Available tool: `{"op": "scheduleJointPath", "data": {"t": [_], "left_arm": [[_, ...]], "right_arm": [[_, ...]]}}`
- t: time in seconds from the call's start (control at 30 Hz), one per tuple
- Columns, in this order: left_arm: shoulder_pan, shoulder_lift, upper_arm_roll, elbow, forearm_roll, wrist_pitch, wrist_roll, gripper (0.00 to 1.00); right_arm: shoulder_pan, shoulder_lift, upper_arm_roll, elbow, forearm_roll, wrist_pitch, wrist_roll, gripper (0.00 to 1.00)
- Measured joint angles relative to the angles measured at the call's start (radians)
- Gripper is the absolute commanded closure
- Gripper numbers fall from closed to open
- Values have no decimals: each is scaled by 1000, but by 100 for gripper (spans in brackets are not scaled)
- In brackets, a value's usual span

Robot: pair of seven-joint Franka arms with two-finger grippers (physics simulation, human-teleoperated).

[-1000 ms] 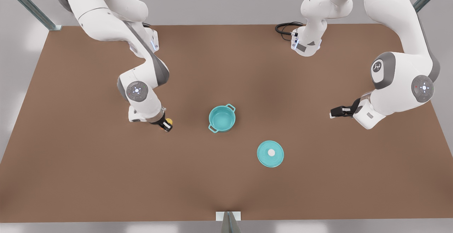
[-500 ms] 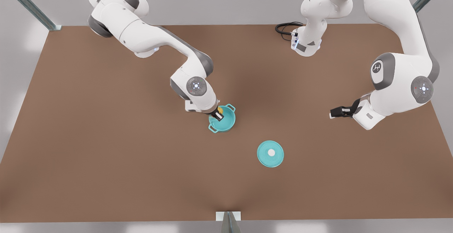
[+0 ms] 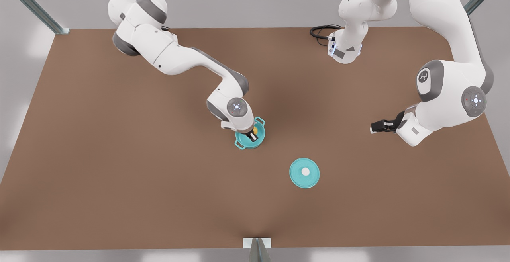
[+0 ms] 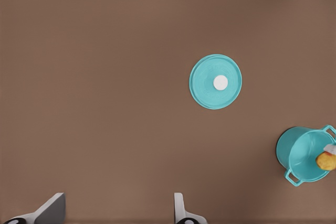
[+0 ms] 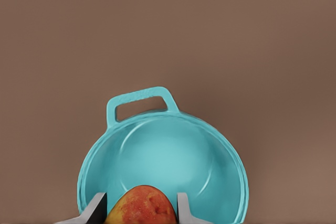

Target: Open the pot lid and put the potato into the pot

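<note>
The teal pot (image 3: 258, 139) stands uncovered in the middle of the brown table, its interior (image 5: 173, 156) bare. My right gripper (image 3: 252, 135) hangs over the pot's opening, shut on the potato (image 5: 142, 205), a yellow lump with orange-red patches, which also shows at the pot's rim (image 4: 326, 160). The pot lid (image 3: 305, 172), a flat teal disc with a white knob, lies on the table toward the front view's right of the pot (image 4: 302, 153), apart from it. My left gripper (image 3: 376, 126) waits open at the front view's right, well away from the pot lid (image 4: 216, 82).
A black cable (image 3: 320, 31) coils at the table's back edge beside an arm base. A metal bracket (image 3: 257, 243) sits at the middle of the front edge. Bare brown tabletop surrounds the pot and lid on all sides.
My right gripper carried the potato from the table at the front view's left to above the pot, then lowered it toward the opening. The left arm, pot and lid stayed put.
</note>
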Motion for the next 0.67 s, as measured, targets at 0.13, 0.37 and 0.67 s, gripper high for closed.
{"op": "scheduleJointPath", "data": {"t": [0.13, 0.37, 0.67], "left_arm": [[0, 0, 0, 0, 0, -1, -1, 0], [0, 2, 0, 1, 2, -1, -2, 0], [-3, -4, -5, 3, 10, -5, -11, 0]], "right_arm": [[16, 10, -4, -1, -31, 17, 41, 13], [-83, -149, -7, 34, -74, -43, 66, 0], [-705, -370, 13, 163, -21, -402, -459, 0]]}}
